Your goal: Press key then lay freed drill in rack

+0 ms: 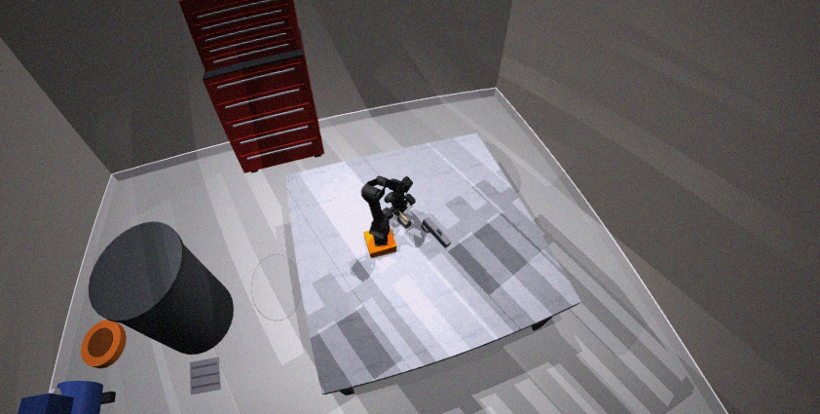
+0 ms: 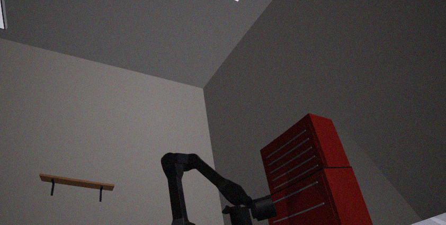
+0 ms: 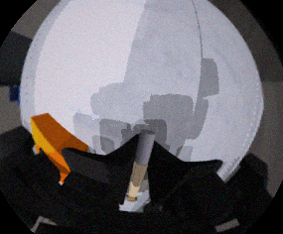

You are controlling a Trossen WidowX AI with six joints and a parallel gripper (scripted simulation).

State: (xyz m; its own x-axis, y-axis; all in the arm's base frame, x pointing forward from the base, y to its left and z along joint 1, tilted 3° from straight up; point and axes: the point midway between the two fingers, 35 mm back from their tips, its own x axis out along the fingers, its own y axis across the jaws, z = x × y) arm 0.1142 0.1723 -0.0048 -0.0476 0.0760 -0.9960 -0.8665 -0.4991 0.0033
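Note:
My gripper [image 1: 399, 210] [image 3: 141, 137] is low over the table, beside the orange arm base. It is shut on a short rod, grey at one end and tan at the other, which looks like the drill [image 1: 403, 218] [image 3: 144, 145]. The rod runs between the black fingers, its grey end showing past them in the wrist view. A long dark grey piece [image 1: 440, 232], perhaps the rack, lies on the table to the right of the gripper in the top view. I cannot make out the key. The exterior view shows the arm but not the fingertips.
The orange arm base [image 1: 381, 244] [image 3: 55, 135] sits on the pale table [image 1: 367, 296] [image 3: 94, 55]. On the floor beyond the table stand a red tool cabinet [image 1: 275, 93] [image 2: 335, 176] and a dark drum [image 1: 171, 296]. A wooden shelf [image 2: 76, 182] hangs on the wall.

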